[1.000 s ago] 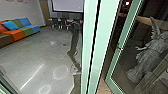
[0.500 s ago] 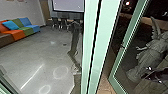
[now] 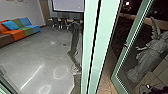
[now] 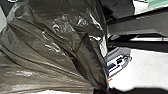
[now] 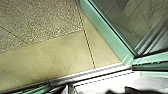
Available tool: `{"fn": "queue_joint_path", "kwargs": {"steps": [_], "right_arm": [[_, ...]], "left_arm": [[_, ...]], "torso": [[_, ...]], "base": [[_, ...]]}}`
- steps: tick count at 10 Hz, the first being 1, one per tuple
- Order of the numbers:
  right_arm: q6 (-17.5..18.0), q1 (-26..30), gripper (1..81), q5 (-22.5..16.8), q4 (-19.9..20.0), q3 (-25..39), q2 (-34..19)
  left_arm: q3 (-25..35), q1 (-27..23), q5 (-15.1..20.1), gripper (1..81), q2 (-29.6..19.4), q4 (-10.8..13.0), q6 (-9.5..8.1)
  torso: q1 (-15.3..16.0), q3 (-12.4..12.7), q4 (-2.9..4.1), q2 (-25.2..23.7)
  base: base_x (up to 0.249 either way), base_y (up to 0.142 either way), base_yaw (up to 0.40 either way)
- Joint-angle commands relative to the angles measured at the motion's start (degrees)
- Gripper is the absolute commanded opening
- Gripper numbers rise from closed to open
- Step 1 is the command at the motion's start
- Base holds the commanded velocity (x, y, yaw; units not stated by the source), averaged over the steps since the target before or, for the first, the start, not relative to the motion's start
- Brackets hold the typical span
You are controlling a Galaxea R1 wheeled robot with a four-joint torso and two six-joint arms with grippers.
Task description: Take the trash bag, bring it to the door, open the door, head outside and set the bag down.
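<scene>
You are observing a sofa (image 3: 18, 35) in blocks of brown, orange, green and blue. Your grey indoor floor (image 3: 32, 55) is displaying paler rings and a whitish streak. The door (image 3: 134, 32) is showing pale green, the statue (image 3: 147, 56) grey, the trash bag (image 4: 45, 52) olive-brown, the outdoor paving (image 5: 50, 22) speckled tan.

You're seeing your robot showing a gray, black-edged bar (image 4: 140, 26) at upper right, with a dark, rounded part (image 4: 122, 53) curving below.
</scene>
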Motion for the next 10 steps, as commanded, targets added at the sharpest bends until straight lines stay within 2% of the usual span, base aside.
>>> {"fn": "queue_joint_path", "kwargs": {"steps": [1, 2, 4, 5, 7, 8, 10], "right_arm": [[0.4, -20.5, 81.1, 18.1, 4.5, -2.2, 5.4], [0.1, -26.2, 81.1, 23.7, 4.5, -5.2, 8.0], [-0.3, -35.1, 81.1, 31.8, 4.5, -11.0, 13.4], [-0.4, -38.4, 81.1, 34.8, 4.5, -13.4, 16.3], [-1.1, -42.8, 81.1, 36.4, 3.6, -17.2, 20.8], [-1.4, -45.4, 81.1, 39.3, 2.9, -19.6, 23.2], [-1.5, -48.6, 81.1, 45.4, -0.6, -28.3, 28.7]], "left_arm": [[0.6, -0.9, 3.6, 1.0, 0.1, 0.0, 0.37], [0.6, -0.9, 3.5, 1.0, 0.2, 0.0, 0.46], [0.6, -0.9, 2.2, 1.0, 0.1, 0.0, 0.54], [0.6, -0.9, 2.2, 1.0, 0.2, 0.1, 0.55], [0.6, -1.0, 2.1, 1.0, 0.2, 0.3, 0.55], [0.6, -0.9, 1.6, 1.0, 0.2, 0.3, 0.55], [0.6, -1.0, 1.0, 1.0, 0.1, 0.4, 0.72]], "torso": [[0.0, 0.0, 0.0, 0.0], [0.0, 0.0, 0.0, 0.0], [0.0, 0.0, 0.0, 0.0], [0.0, 0.0, 0.0, 0.0], [0.0, 0.0, 0.0, 0.0], [0.0, 0.0, 0.0, 0.0], [0.0, 0.0, 0.0, 0.0]], "base": [[0.0, 0.0, 0.0], [0.0, 0.0, 0.0], [0.0, 0.0, 0.0], [0.0, 0.0, 0.0], [0.0, 0.0, 0.0], [0.0, 0.0, 0.0], [0.0, 0.0, 0.0]]}}
